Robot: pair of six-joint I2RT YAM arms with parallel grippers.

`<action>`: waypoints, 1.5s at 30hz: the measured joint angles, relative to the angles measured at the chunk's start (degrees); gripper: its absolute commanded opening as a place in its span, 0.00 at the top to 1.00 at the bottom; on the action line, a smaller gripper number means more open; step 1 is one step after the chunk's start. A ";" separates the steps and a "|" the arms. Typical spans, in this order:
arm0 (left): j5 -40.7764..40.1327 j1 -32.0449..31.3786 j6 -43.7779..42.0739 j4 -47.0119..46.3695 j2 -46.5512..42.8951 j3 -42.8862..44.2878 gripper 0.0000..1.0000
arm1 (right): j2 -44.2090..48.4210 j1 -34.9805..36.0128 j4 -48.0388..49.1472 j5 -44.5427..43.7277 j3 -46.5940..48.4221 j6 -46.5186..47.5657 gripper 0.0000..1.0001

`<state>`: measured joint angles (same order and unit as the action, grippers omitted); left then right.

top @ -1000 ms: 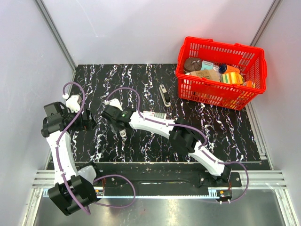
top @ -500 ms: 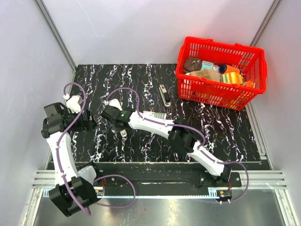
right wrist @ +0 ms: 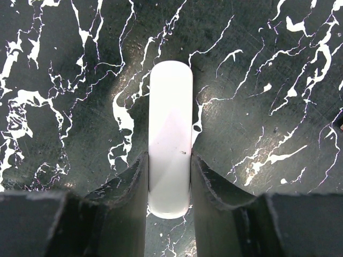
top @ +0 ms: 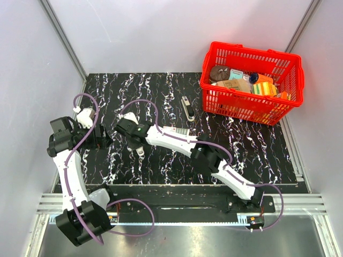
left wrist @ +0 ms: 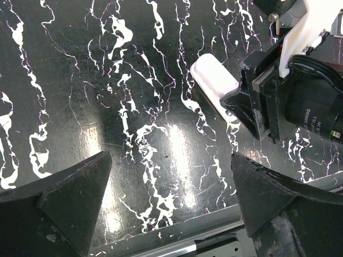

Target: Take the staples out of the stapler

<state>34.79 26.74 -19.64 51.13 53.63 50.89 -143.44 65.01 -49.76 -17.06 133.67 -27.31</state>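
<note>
A white oblong stapler [right wrist: 170, 134] lies flat on the black marbled table. My right gripper [right wrist: 169, 158] is shut on its near end, one finger on each long side. In the top view the right gripper [top: 135, 142] is at the left middle of the table, with the stapler's end [top: 140, 151] showing below it. The left wrist view shows the stapler [left wrist: 213, 80] sticking out of the right gripper [left wrist: 257, 107]. My left gripper [left wrist: 170, 160] is open and empty, low over the table, just left of the stapler [top: 99, 140]. The staples are hidden.
A red basket [top: 242, 108] full of mixed items stands at the back right. A small dark and silver oblong object [top: 187, 108] lies on the table left of the basket. The table's metal edge [left wrist: 177, 241] runs under the left gripper.
The right gripper has shifted slightly to the left with the stapler held. The left arm has barely moved.
</note>
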 measured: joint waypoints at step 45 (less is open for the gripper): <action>16.41 -7.21 -34.16 10.91 16.09 4.13 0.13 | 37.57 -8.87 41.81 19.04 -48.04 -23.98 1.00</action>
<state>51.20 19.53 -53.80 62.04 69.71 55.02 -105.86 56.14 -7.94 1.98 85.62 -51.29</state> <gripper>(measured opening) 0.935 0.379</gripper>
